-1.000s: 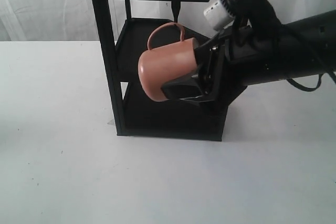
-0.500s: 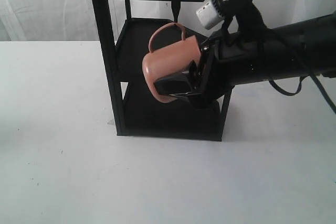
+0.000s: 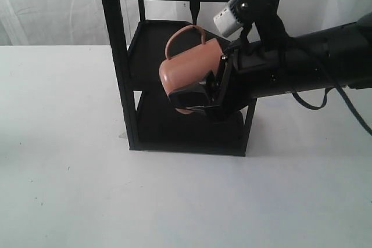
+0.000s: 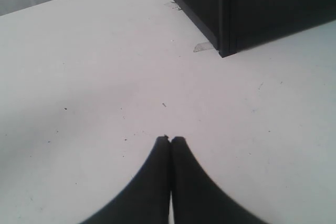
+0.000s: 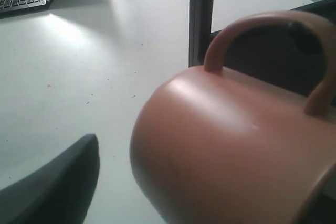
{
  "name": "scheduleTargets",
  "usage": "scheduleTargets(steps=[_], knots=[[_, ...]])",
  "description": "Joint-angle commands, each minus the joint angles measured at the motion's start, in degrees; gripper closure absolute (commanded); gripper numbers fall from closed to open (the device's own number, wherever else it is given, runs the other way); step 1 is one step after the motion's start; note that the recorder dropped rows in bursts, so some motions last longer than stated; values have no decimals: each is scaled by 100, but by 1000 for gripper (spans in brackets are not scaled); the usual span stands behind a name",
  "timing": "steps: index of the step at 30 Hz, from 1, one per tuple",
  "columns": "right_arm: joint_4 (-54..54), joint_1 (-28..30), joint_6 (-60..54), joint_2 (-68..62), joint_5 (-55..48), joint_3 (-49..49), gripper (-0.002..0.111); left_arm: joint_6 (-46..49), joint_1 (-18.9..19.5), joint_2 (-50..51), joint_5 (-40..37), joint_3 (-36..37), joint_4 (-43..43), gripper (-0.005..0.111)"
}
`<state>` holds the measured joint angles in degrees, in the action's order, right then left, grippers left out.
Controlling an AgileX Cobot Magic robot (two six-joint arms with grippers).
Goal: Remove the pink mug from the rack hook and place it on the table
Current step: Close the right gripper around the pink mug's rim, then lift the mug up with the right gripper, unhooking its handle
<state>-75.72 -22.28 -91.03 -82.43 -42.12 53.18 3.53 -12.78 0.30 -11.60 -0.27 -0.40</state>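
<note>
As the right gripper (image 3: 195,90) clamped the pink mug (image 3: 183,68) — rack hook (image 3: 195,9) just above — the left gripper (image 4: 170,140) sat closed, empty.

Salmon-pink mug (image 3: 183,69), black rack (image 3: 119,56) and hook (image 3: 195,7), white table (image 3: 58,143) with perhaps faint dark specks.
</note>
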Motion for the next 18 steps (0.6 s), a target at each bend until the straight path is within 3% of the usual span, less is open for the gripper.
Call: scheduleTargets(steps=[1, 13, 18], knots=[[-69, -1, -66, -8, -32, 36, 53, -36, 14, -30, -7, 27, -15, 107], [-206, -1, -66, -8, 319, 36, 106, -36, 14, -30, -7, 27, -15, 107], [-702, -1, -215, 53, 319, 72, 108, -36, 4, -30, -7, 27, -15, 107]])
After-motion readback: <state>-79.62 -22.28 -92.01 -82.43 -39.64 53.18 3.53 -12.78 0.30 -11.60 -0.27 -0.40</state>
